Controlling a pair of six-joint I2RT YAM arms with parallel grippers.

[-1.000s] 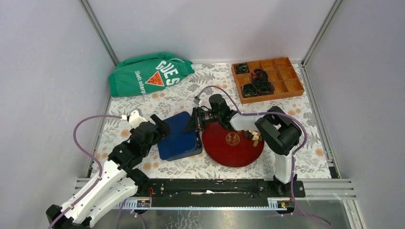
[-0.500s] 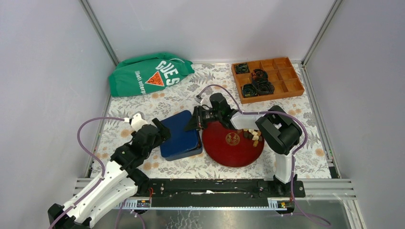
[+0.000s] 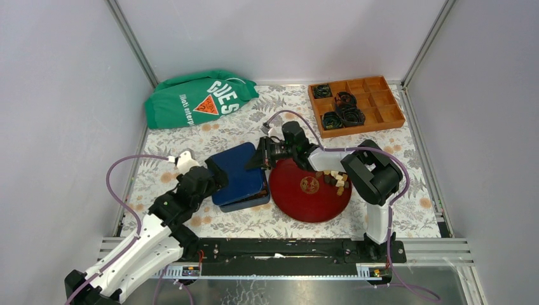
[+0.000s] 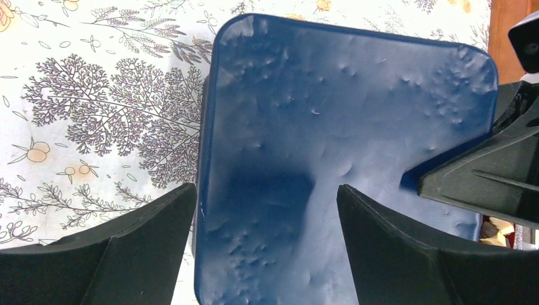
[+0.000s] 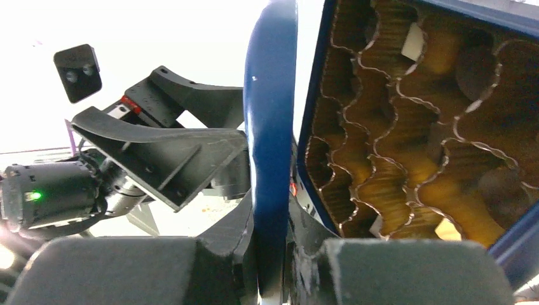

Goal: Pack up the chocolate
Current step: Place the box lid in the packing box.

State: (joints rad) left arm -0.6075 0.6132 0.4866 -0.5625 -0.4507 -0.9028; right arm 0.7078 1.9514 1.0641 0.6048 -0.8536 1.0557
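Floral-patterned cloth covers the surface (image 3: 407,159), where a blue box (image 5: 515,254) sits just left of a red plate (image 3: 299,203). The chocolate (image 3: 335,181) lies in a small heap on the plate's right side, none of it packed yet. The right end effector (image 5: 273,254) is clamped on the thin edge of the lid (image 3: 240,175), tipping it up so the gold tray (image 5: 413,146) shows beneath. The left end effector (image 4: 267,254) stands wide open astride the lid's near end, gripping nothing. The pinch sits on a narrow, smooth rim, so the lid could slip out and drop shut. A pull could also drag the light box sideways into the plate and scatter the pieces.
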